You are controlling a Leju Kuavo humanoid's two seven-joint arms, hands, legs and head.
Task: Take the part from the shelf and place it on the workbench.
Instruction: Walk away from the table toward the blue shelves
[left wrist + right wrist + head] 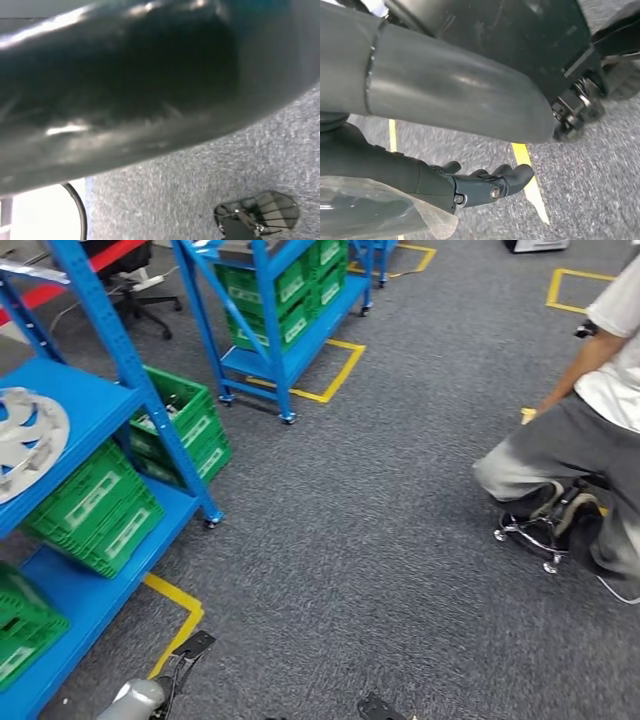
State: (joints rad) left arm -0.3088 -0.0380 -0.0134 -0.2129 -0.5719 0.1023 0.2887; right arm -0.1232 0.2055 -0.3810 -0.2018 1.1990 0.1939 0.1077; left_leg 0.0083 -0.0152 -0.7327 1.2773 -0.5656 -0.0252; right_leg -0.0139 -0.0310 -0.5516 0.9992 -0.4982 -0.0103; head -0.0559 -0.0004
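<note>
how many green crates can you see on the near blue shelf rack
3: one crate low at the rack's far end, one on the middle shelf's underside level, one nearest; others may be hidden.

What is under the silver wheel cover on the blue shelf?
The wheel cover lies on a blue shelf. On the level below it stand green crates. What the crates hold cannot be seen, and the picture's edge cuts off part of the cover.

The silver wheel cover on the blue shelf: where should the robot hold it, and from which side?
Probably the outer rim of the wheel cover, approached from the shelf's open front: it lies flat, its rim reaching toward that front edge, and the shelf's blue post stands to one side.
</note>
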